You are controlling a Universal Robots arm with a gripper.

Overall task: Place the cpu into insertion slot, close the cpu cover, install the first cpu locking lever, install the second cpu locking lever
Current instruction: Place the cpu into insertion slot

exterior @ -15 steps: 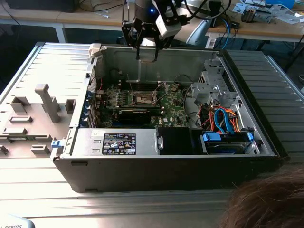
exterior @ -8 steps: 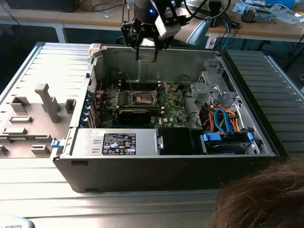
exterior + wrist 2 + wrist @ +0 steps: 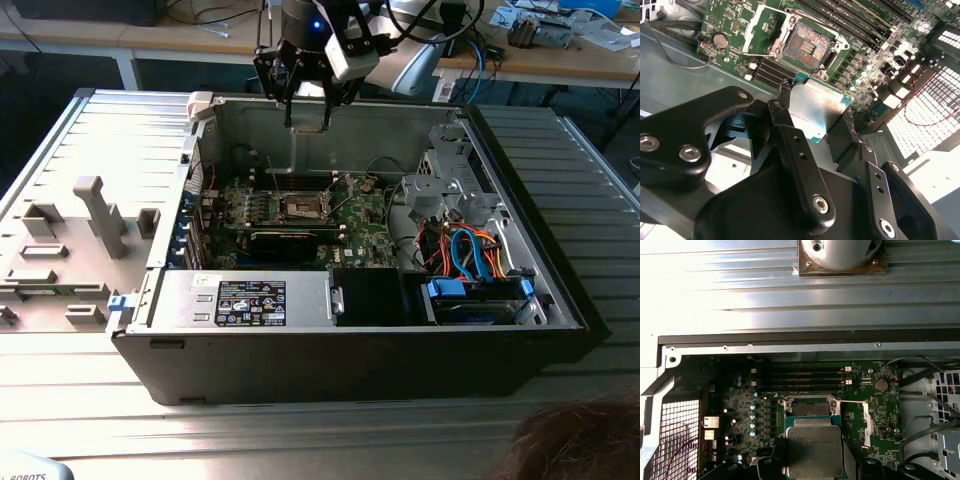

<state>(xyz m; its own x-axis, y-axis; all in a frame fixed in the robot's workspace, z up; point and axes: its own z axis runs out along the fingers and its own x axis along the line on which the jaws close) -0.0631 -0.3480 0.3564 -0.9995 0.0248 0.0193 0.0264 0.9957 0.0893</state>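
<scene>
My gripper hangs high over the open computer case and is shut on the cpu by two opposite edges. In both wrist views the cpu shows as a pale silver square with a green border between the black fingers. On the green motherboard below lies the insertion slot, its dark centre bare. The cpu cover is swung open beside the slot. In the first wrist view the cpu hides the slot's near part.
Long black memory slots run beside the socket, and a black card lies next to it. A drive cage with blue and orange cables fills the case toward the exterior view's right. A grey fixture stands outside on the left.
</scene>
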